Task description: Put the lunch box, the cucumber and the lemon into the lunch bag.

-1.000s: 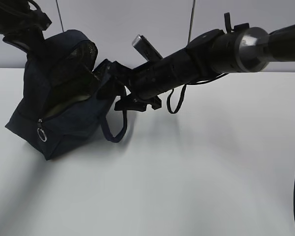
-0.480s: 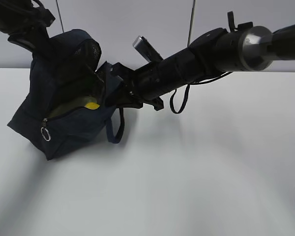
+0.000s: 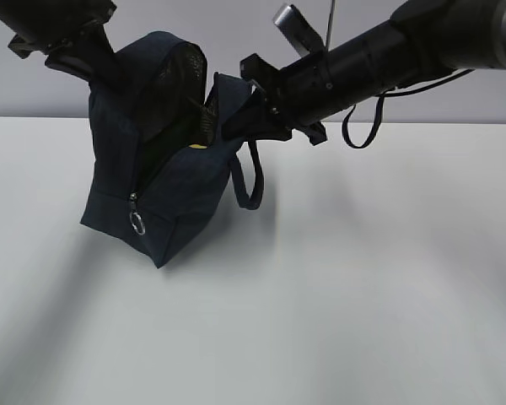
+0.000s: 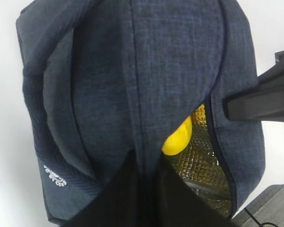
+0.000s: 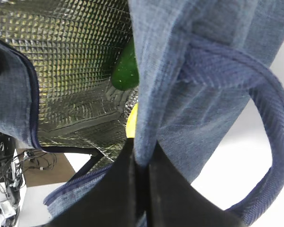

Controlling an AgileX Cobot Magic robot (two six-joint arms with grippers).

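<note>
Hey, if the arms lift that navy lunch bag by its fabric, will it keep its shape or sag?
The lunch bag will probably sag: its cloth already folds where the right gripper pinches the wall. It likely hangs bottom-heavy, with the lemon and cucumber loose inside. It may tip if released.

White counter (image 3: 363, 295), matte, filling the lower part of the exterior view; soft grey shadows across its left side. Far edge straight, meeting a pale grey wall (image 3: 236, 51). Thin vertical line (image 3: 331, 17) on the wall near the middle. Even, diffuse light. Past one counter edge, in the right wrist view, tangled cables (image 5: 7, 163) and a brown surface.
</note>
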